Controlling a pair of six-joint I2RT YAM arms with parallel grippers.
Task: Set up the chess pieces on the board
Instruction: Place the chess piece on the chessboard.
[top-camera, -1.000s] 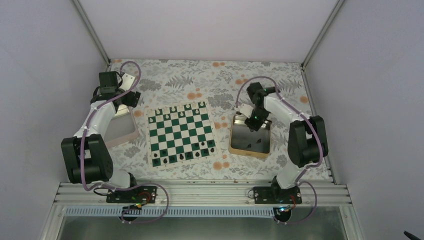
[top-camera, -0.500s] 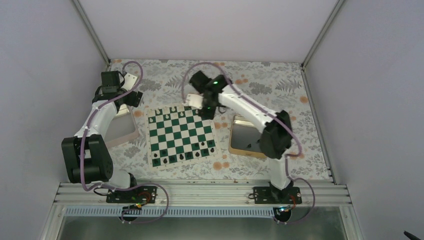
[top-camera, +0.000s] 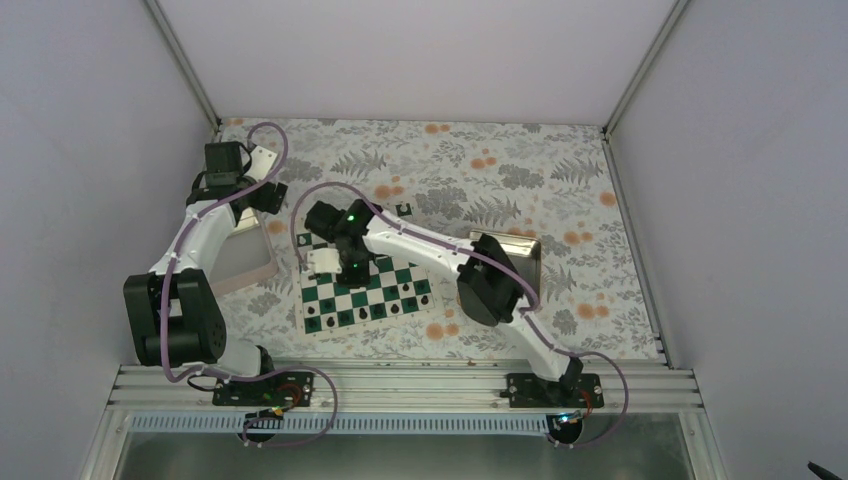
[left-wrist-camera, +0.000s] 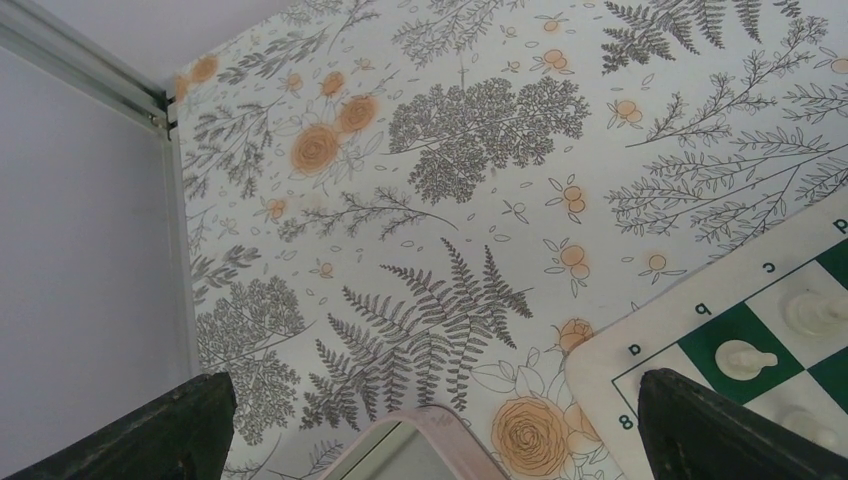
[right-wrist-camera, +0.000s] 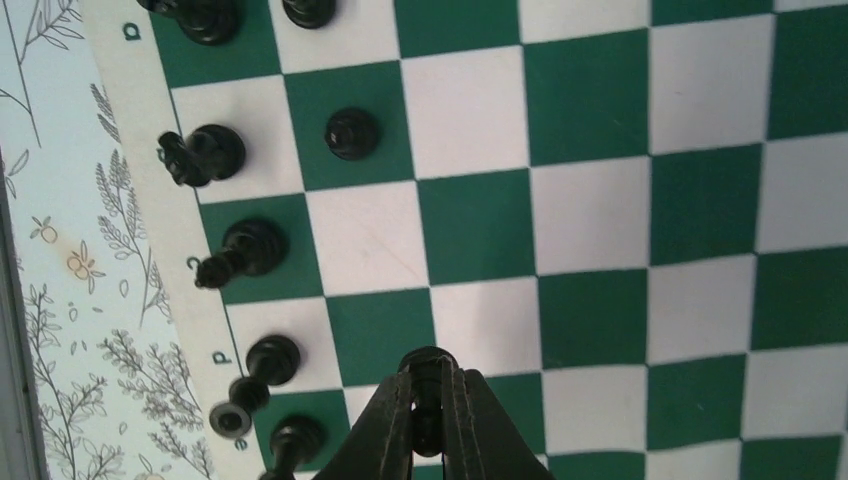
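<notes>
I'm holding right pincer (right-wrist-camera: 428, 392) clenched on a black piece (right-wrist-camera: 428, 363) over the board (right-wrist-camera: 600, 220); left pincer (left-wrist-camera: 435, 415) is hanging released.

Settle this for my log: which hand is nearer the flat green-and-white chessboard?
Right. The right hand is over the flat green-and-white chessboard, gripping a small black chess piece; the left hand is off its far-left corner, by the pink-rimmed tray.
</notes>
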